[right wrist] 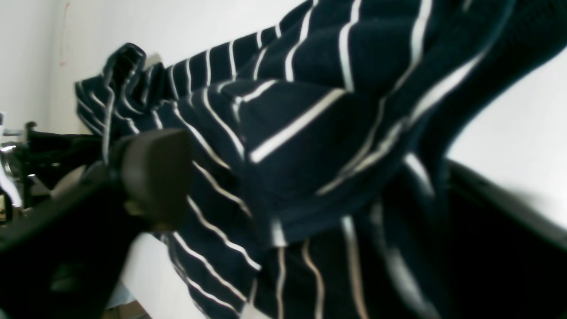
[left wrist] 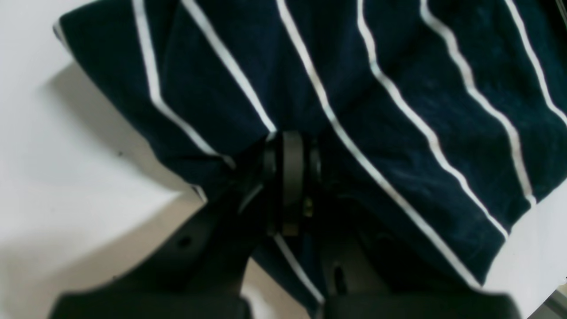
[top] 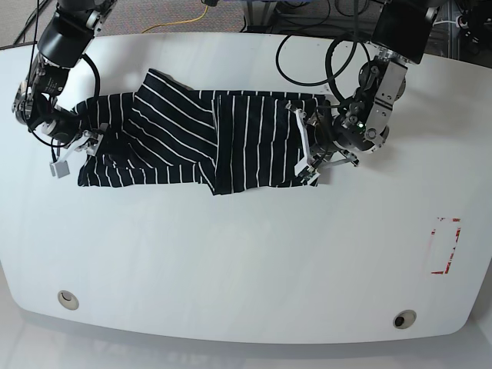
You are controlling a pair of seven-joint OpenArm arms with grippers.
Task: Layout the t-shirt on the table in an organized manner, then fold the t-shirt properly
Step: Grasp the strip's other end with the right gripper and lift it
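The dark navy t-shirt (top: 184, 142) with thin white stripes lies stretched sideways across the far half of the white table (top: 246, 261), with one part folded over near its middle. My left gripper (top: 307, 150) is at the shirt's right end. The left wrist view shows the left gripper (left wrist: 288, 177) with its fingers closed together on a pinch of the t-shirt (left wrist: 398, 110). My right gripper (top: 81, 146) sits at the shirt's left end. In the right wrist view the right gripper (right wrist: 292, 186) has its fingers wide apart. Bunched t-shirt (right wrist: 310, 110) fills the gap and covers the right-hand finger.
A small red rectangular marking (top: 446, 246) is near the table's right edge. Two small round holes (top: 68, 298) (top: 403, 317) lie along the near edge. Cables (top: 184, 19) run behind the far edge.
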